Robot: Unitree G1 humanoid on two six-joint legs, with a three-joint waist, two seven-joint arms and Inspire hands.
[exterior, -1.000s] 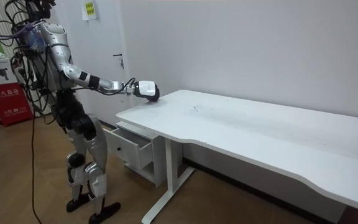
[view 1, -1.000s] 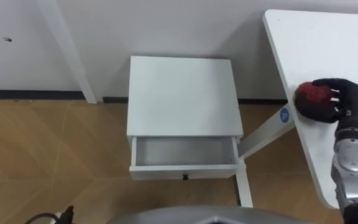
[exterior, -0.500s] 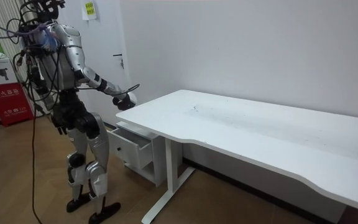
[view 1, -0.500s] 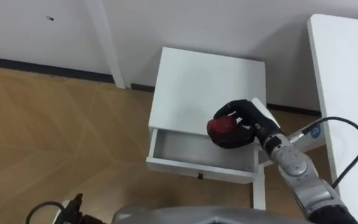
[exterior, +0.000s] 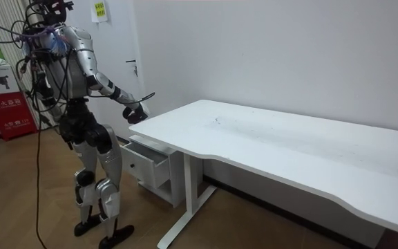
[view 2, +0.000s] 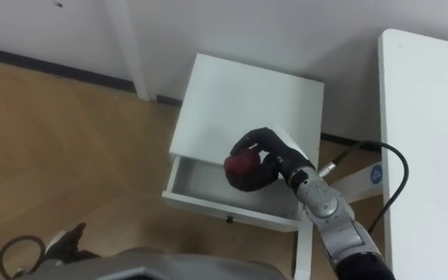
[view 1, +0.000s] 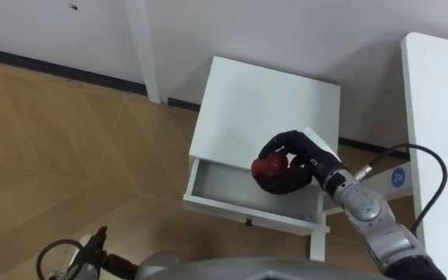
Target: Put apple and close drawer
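The drawer (view 1: 222, 185) of a low white cabinet (view 1: 264, 99) stood pulled out, its front panel with a small dark knob (view 1: 248, 222) lying below and nearer than the fingers. Over the drawer's open tray, toward its right end, the right hand (view 1: 308, 160) hung with its dark fingers (view 1: 280, 142) curled round a red apple (view 1: 269, 168), the thumb cupped under the fruit. The apple sat in that grasp above the tray, clear of the drawer's floor, which showed bare to the left of the fingers. Just beyond the fingertips lay the cabinet's flat top. To the right of the hand, past the forearm, ran the edge of a white table (view 1: 442, 117). Farther off than the fingers, wooden floor (view 1: 61, 132) met a dark skirting and a pale wall, with a white post (view 1: 141, 48) rising up-left of the cabinet. In the room view the robot stood upright before the cabinet at the table's end, its right arm stretched forward and the hand (exterior: 135, 114) held above the open drawer (exterior: 147, 166).
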